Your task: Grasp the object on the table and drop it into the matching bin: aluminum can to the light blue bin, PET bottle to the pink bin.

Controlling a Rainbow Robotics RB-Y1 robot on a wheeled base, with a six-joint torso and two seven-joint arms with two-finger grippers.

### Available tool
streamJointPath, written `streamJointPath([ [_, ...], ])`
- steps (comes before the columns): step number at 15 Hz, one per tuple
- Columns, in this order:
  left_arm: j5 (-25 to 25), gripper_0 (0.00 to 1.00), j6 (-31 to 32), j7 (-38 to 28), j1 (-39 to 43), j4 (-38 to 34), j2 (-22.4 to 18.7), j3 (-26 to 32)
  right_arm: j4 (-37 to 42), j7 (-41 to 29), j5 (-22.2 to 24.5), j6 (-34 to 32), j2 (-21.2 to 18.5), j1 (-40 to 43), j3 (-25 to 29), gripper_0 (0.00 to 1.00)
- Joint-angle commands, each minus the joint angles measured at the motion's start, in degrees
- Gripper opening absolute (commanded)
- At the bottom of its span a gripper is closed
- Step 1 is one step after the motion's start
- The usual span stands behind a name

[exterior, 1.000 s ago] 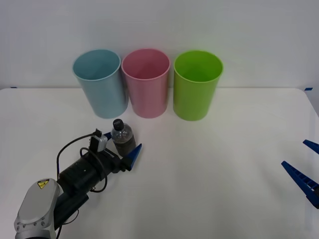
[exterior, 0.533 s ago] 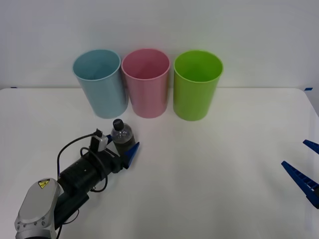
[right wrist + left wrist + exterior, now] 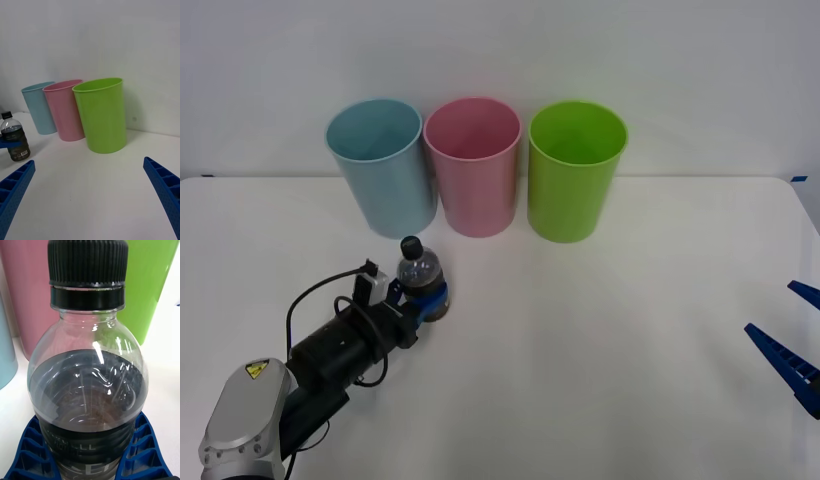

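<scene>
The PET bottle (image 3: 422,274) is small and clear, with a black cap and a dark label, and stands upright on the white table (image 3: 600,330) in front of the light blue bin (image 3: 380,165). My left gripper (image 3: 427,301) is shut on its lower body; the blue fingers (image 3: 144,450) press both sides of the bottle (image 3: 88,390). The pink bin (image 3: 473,165) stands just behind and to the right. Far right, my right gripper (image 3: 772,308) waits open with nothing in it. In the right wrist view I see the bottle (image 3: 14,137) and pink bin (image 3: 63,110).
A lime green bin (image 3: 574,170) stands right of the pink one; the three bins form a row at the table's back edge against a white wall. White tabletop stretches between the bottle and the right gripper.
The left gripper's fingers, spread around the bottle a second ago, have closed on it. The bottle has shifted slightly left and back. The right arm has not moved.
</scene>
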State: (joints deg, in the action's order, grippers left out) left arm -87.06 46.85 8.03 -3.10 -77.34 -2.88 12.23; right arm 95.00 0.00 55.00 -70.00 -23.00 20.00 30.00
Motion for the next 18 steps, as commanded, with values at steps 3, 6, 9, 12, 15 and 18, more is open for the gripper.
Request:
streamJointPath([
  [3, 5.24, 0.00, 2.19, -0.56, 2.13, -3.00, -4.68, -1.51, 0.00, 0.00, 0.00, 0.00, 0.00, 0.00, 0.00, 1.00],
  [6, 9.10, 0.00, 2.19, -2.05, 6.26, -9.06, -6.87, -3.09, 0.00, 0.00, 0.00, 0.00, 0.00, 0.00, 0.00, 1.00],
  [9, 9.54, 0.00, 2.11, -5.83, 10.48, -16.62, -6.96, -3.00, 0.00, 0.00, 0.00, 0.00, 0.00, 0.00, 0.00, 1.00],
  [12, 9.45, 0.00, 2.02, -11.90, 14.53, -25.23, -6.96, -2.56, 0.00, 0.00, 0.00, 0.00, 0.00, 0.00, 0.00, 1.00],
  [15, 9.45, 0.00, 0.79, -18.40, 16.46, -32.62, -6.96, -1.86, 0.00, 0.00, 0.00, 0.00, 0.00, 0.00, 0.00, 1.00],
  [18, 8.93, 0.00, -0.62, -24.82, 15.14, -36.66, -6.96, -1.16, 0.00, 0.00, 0.00, 0.00, 0.00, 0.00, 0.00, 1.00],
])
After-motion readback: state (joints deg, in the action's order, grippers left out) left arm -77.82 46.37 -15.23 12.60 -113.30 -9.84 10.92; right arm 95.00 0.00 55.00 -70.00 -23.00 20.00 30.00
